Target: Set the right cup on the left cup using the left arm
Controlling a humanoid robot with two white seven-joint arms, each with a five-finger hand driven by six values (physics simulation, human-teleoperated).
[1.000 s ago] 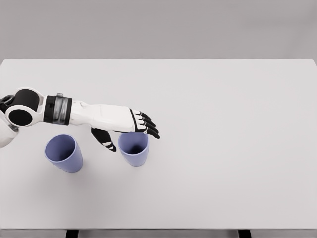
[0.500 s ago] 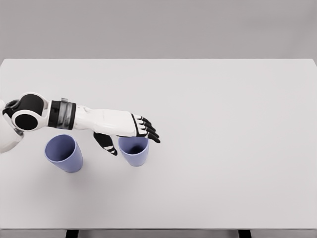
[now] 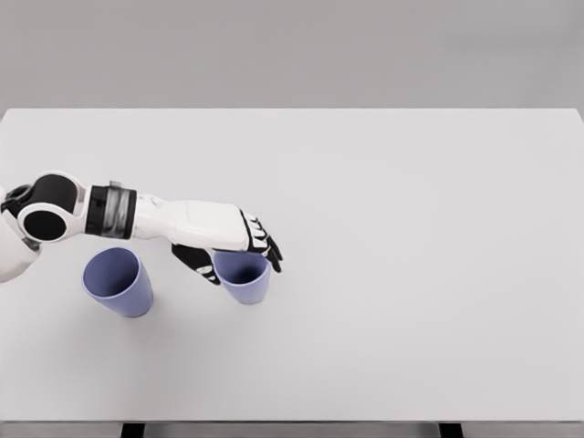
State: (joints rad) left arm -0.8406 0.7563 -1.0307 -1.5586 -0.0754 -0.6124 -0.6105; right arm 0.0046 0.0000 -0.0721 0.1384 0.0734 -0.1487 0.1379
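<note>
**Hand's right on top of the right cup, grip closed**

So the white table [image 3: 392,228] is basically bare apart from my arm and two lavender cups near the front-left. My left arm reaches in from the left edge, lying almost flat across the table and pointing right. The left cup [image 3: 117,282] sits below my forearm, open mouth up, tilted a bit toward the camera, well clear of the hand. The right cup [image 3: 244,277] stands upright too, and my left hand [image 3: 233,246] is directly over the back of its rim. Fingers [image 3: 265,251] drape past the far-right side of the rim, thumb [image 3: 196,263] hangs on the near-left side, so the cup's straight below the palm, between thumb and fingers. Hand looks closed and curled, holding the right cup as far as I can tell. Next move, I reckon: lift the cup and carry it left to the other one. Right arm isn't in shot
</note>
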